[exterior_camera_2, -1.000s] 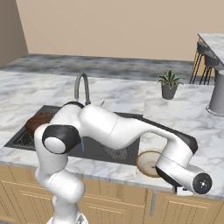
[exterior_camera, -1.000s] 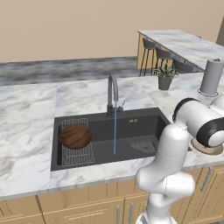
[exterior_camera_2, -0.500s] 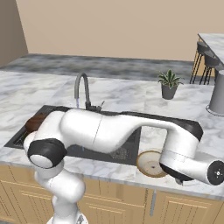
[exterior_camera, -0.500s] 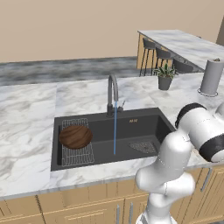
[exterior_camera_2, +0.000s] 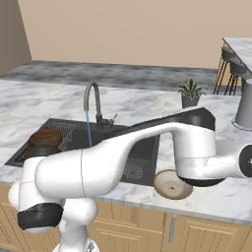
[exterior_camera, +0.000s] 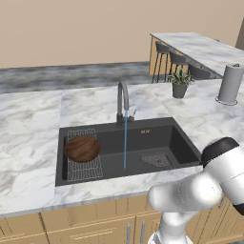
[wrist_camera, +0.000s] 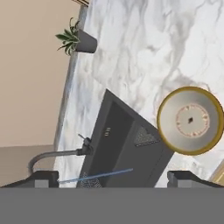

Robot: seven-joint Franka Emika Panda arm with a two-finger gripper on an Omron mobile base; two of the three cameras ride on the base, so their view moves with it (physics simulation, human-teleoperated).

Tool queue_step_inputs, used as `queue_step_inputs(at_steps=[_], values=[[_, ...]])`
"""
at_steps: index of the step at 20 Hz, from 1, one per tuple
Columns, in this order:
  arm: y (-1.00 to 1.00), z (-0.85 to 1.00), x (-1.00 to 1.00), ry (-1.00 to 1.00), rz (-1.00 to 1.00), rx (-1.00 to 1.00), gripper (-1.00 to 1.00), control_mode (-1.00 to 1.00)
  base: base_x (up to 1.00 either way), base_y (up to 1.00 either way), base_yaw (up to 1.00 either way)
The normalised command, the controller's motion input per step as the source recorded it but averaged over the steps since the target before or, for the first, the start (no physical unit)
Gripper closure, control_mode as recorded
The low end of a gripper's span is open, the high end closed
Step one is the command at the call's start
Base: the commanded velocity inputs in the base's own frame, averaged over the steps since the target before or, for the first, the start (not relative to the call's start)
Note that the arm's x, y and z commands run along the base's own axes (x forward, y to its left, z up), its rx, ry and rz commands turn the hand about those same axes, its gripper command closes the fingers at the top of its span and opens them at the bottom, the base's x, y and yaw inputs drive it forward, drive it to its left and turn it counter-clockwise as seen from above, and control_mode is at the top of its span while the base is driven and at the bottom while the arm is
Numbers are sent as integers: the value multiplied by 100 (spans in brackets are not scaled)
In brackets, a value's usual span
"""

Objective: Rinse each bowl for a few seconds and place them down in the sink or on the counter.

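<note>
My gripper (wrist_camera: 112, 177) hangs over the counter (wrist_camera: 144, 48) with its jaws spread wide and nothing between them; the two fingertips (wrist_camera: 43, 177) stand at opposite sides of the hand view. The tan bowl (wrist_camera: 190, 120) sits upright on the marble, just beside the right-hand corner of the sink (wrist_camera: 114, 144), near the counter's front edge. Bare marble lies open around its other sides, out toward the plant pot (wrist_camera: 85, 42) near the counter's far edge. The brown bowl (exterior_camera: 82, 148) rests on the wire rack (exterior_camera: 84, 167) at the left end of the basin. A thin stream of water (exterior_camera: 125, 138) falls from the tap (exterior_camera: 122, 102) into the open middle of the basin, left of the mesh strainer (exterior_camera: 155, 159).
</note>
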Motion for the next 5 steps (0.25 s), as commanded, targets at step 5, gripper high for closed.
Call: queue_step_inputs(at_steps=[5], values=[[69,89,-1,-2,4,-14,-100,-100,0,0,0]])
